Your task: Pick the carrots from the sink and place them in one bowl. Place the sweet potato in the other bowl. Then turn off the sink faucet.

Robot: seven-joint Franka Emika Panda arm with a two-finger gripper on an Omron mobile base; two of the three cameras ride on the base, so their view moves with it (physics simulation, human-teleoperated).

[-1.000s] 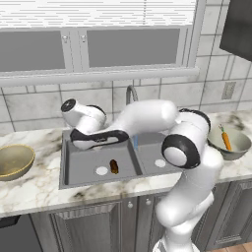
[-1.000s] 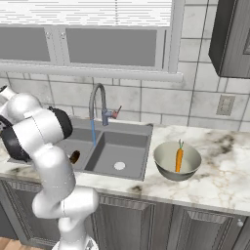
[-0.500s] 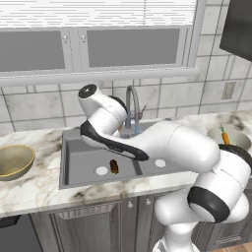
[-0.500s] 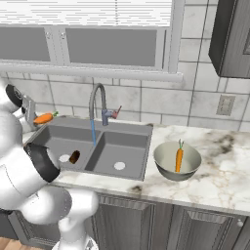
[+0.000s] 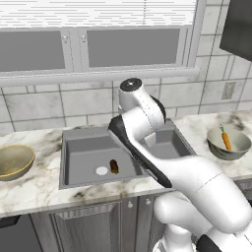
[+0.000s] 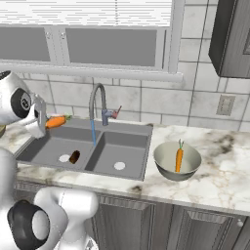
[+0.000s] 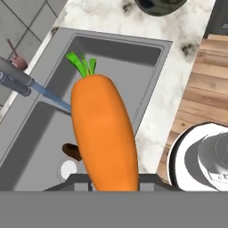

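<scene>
Above the left basin of the wide grey double-basin sink [image 6: 85, 151], the jaws are nearly closed, pinched tight on a small orange tapered carrot [image 6: 56, 121] with its green top pointing away from the hand. Another orange carrot [image 6: 179, 159] stands tilted in the round grey metallic bowl [image 6: 163, 166] on the marble tabletop (right of the sink). Down in the left basin lies the dark brown oblong sweet potato [image 6: 74, 156], beside the drain.
</scene>
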